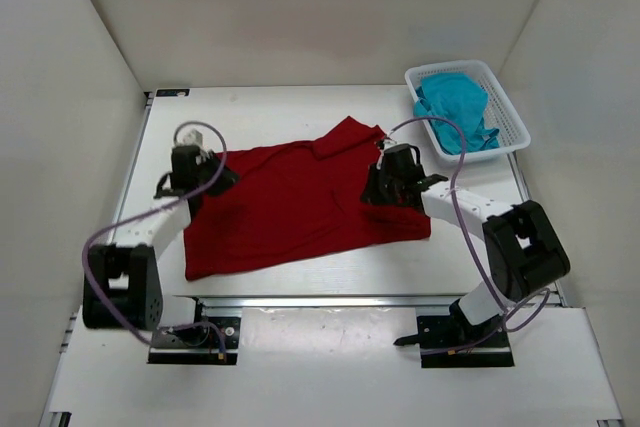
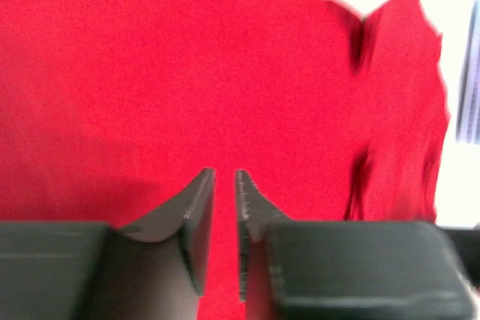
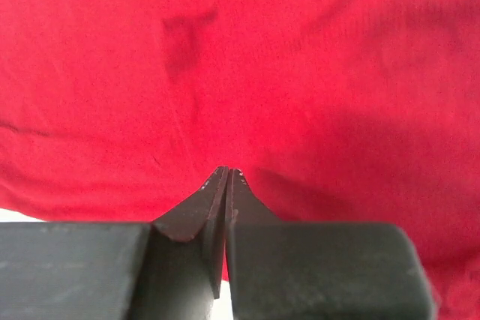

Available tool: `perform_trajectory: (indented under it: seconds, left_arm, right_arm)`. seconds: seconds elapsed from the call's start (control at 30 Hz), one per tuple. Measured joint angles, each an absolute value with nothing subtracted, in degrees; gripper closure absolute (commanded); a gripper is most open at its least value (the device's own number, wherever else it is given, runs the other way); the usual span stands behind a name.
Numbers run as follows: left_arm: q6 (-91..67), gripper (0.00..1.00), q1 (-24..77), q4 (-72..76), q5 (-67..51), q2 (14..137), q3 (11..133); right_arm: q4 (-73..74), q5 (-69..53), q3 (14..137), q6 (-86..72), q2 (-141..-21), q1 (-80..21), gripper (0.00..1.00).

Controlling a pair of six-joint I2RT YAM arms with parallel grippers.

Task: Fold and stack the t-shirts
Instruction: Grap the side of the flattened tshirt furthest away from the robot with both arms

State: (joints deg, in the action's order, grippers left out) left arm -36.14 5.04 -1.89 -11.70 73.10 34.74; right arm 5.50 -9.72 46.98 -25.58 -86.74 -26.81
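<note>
The dark red t-shirt (image 1: 300,209) lies spread flat on the white table (image 1: 250,112). My left gripper (image 1: 222,177) hangs over its left edge. In the left wrist view the left gripper (image 2: 225,174) keeps a narrow gap between its jaws, with blurred red t-shirt (image 2: 150,73) behind. My right gripper (image 1: 377,187) is over the shirt's right side, near the sleeve. In the right wrist view the right gripper (image 3: 229,171) has its jaws pressed together above the red t-shirt (image 3: 300,73), with nothing seen between them. The teal t-shirt (image 1: 455,112) lies crumpled in the basket.
A white slotted basket (image 1: 516,125) stands at the table's back right corner. White walls close in the table on the left, back and right. The right arm's cable (image 1: 455,192) loops over the shirt's right edge.
</note>
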Motion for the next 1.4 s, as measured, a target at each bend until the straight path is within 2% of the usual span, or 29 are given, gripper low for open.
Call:
perform_trajectory:
  seconds: [0.1,0.23,0.47,0.57,1.03,1.2,1.37,1.4]
  left_arm:
    - [-34.59,0.63,0.93,-3.16,-9.93,82.19,47.33]
    - [-31.77,0.61,-3.20,-5.34,-7.55,96.73,62.52]
    - [-28.86,0.56,-10.50,-13.10,-4.93,113.40,72.55]
    - [-28.25,0.50,-12.49,-14.22,-4.12,114.19,74.56]
    - [-24.34,0.47,-12.58,-18.28,1.08,118.96,81.95]
    - [-23.66,0.60,-12.14,-18.61,1.45,120.60,84.09]
    - [-23.44,0.80,-12.32,-18.39,1.45,120.66,83.72]
    - [-23.49,0.85,-12.38,-18.26,1.41,120.66,83.64]
  right_arm:
    - [5.06,-11.88,51.27,-25.08,-90.26,-25.78,1.00]
    - [2.68,-14.35,53.80,-24.58,-91.81,-24.77,1.00]
    - [0.05,-18.87,53.78,-24.40,-92.20,-23.46,0.99]
    - [-1.39,-20.34,53.23,-24.40,-92.62,-23.44,0.99]
    - [-4.08,-23.42,48.64,-25.12,-92.71,-24.64,1.00]
    - [-4.43,-23.51,48.64,-25.30,-92.71,-25.12,1.00]
    - [-4.49,-23.62,48.64,-25.45,-92.71,-24.53,0.97]
    - [-4.54,-23.59,48.64,-25.50,-92.71,-24.21,0.94]
